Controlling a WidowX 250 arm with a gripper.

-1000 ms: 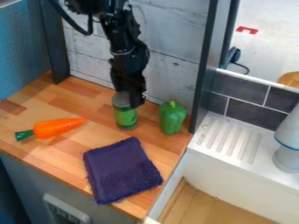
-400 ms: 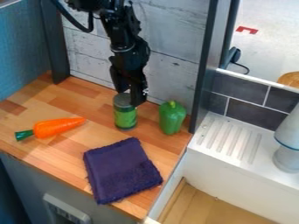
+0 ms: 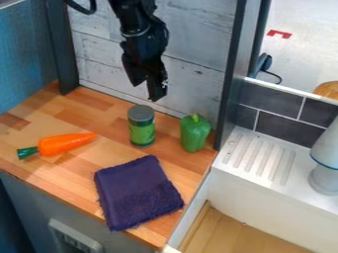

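The black gripper (image 3: 146,93) hangs over the back of the wooden counter, its two fingers apart with nothing between them. Just below it, without contact, a green can with a grey lid (image 3: 141,126) stands upright. Right of the can is a green bell pepper (image 3: 194,133), standing stem up. An orange carrot with a green top (image 3: 66,144) lies at the left of the counter. A folded dark purple cloth (image 3: 137,192) lies flat near the front.
The wooden counter (image 3: 99,116) has a whitish plank wall (image 3: 191,84) behind it. A dark upright post (image 3: 232,74) borders its right side. Further right are a white ridged drainboard (image 3: 261,155) and a grey-white object with a blue line (image 3: 324,163).
The gripper has risen off the can, and its fingers have come apart from around the lid. The can stays upright on the counter.
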